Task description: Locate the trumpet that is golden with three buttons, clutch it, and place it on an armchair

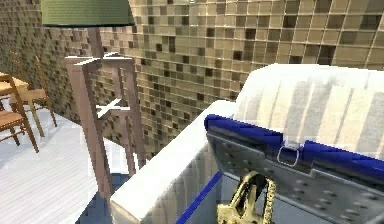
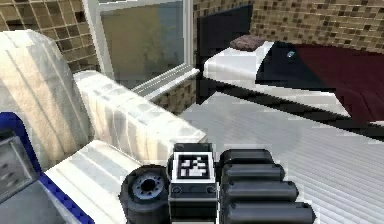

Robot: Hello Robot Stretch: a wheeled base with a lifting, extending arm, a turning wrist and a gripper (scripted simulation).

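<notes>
**A:** What is the gripper doing?

**B:** The gripper (image 2: 145,192) is a dark round body at the arm side view's bottom edge. It sits just left of one white square (image 2: 192,166) with black marks, at the end of the dark arm (image 2: 255,188). I cannot make out its fingers, so I cannot tell how they stand or whether it holds anything. The armchair's pale seat lies behind it.

**A:** And the room, biggest things first?

**B:** One mosaic-tiled wall (image 1: 220,50) in browns and tans runs behind everything. One bed (image 2: 320,70) has a dark red cover and a white pillow end. One white striped armchair (image 1: 310,100) is near the robot, with one window (image 2: 150,40) beyond it. One floor lamp (image 1: 88,12) has a green shade on a wooden tripod, beside the armchair's arm. One grey box (image 1: 300,180) with a blue rim stands on the armchair's seat. Two wooden chairs (image 1: 28,100) are at the forward view's left edge, partly cut off.

**A:** Where is the trumpet?

**B:** There is one trumpet (image 1: 248,203), golden with looped tubing, at the forward view's bottom edge. It shows against the grey box's inside, just beside the armchair's arm. I cannot tell whether it rests on anything.

**A:** Anything smaller?

**B:** One small brown thing (image 2: 248,42) lies on the bed's pillow end.
</notes>
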